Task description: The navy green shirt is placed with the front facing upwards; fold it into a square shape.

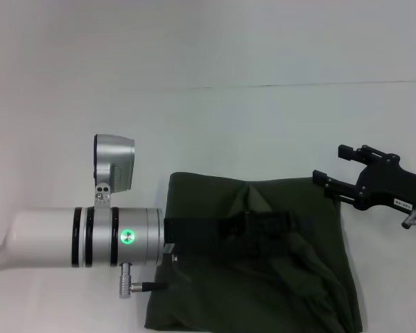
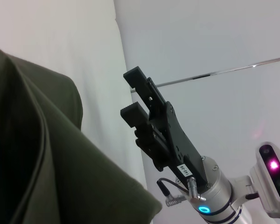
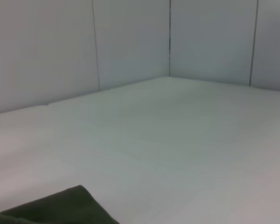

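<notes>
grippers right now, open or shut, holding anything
Left gripper: low over the folded dark olive-green shirt; cannot be told.
Right gripper: open, empty, at the shirt's right edge.

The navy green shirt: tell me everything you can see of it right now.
The navy green shirt, of dark olive cloth that looks like soft cotton, lies folded into a rough square on the white table. No print or collar shows. Creases run across its top. The left gripper reaches over its middle; the right gripper, open, hovers at its far right corner.
</notes>
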`<state>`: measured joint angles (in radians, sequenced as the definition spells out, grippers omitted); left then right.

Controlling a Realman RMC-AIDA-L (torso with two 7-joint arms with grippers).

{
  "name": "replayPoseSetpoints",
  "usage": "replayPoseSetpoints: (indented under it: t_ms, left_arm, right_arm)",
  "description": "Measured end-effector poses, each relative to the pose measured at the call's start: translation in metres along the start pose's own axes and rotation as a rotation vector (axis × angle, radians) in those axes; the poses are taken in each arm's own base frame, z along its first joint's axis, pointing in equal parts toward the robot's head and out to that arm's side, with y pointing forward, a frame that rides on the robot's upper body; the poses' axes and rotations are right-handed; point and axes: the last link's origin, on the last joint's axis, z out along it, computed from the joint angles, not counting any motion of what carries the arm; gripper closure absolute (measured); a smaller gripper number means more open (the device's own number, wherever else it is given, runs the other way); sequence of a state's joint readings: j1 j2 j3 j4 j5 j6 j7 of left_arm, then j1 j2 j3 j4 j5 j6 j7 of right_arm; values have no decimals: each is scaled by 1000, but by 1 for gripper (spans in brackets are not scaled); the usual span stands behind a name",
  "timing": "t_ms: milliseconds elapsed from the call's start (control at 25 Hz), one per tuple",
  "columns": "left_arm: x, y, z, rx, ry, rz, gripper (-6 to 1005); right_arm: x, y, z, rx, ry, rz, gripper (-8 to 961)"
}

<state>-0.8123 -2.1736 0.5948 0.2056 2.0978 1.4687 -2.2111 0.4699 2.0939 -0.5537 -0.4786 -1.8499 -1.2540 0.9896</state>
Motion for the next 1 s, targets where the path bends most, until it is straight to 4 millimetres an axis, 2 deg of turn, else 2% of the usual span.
replayPoseSetpoints:
  t_ms: [120, 240, 400, 520, 640, 720, 1000]
  left_arm:
    - [7, 6, -9, -36, 26, 36, 161]
    - [16, 19, -32, -112, 108, 151, 96]
    - [20, 26, -72, -135, 177, 285, 30]
    - [15, 27, -103, -114, 163, 383, 35]
    - [5, 26, -127, -63, 115, 501, 40]
    - [0, 21, -136, -19, 102, 549, 52]
    - [-12, 9, -141, 65, -3, 582, 70]
  right_arm:
    - [-2, 3, -5, -10, -40, 21, 150]
    - [-8, 9, -11, -46, -100, 43, 152]
    - [-23, 16, -20, -150, -153, 111, 156]
    - [-41, 15, -25, -222, -140, 201, 158]
    - [-64, 10, -25, -280, -68, 271, 159]
    - [-85, 8, -19, -321, 30, 288, 159]
    - [-151, 17, 10, -345, 427, 298, 161]
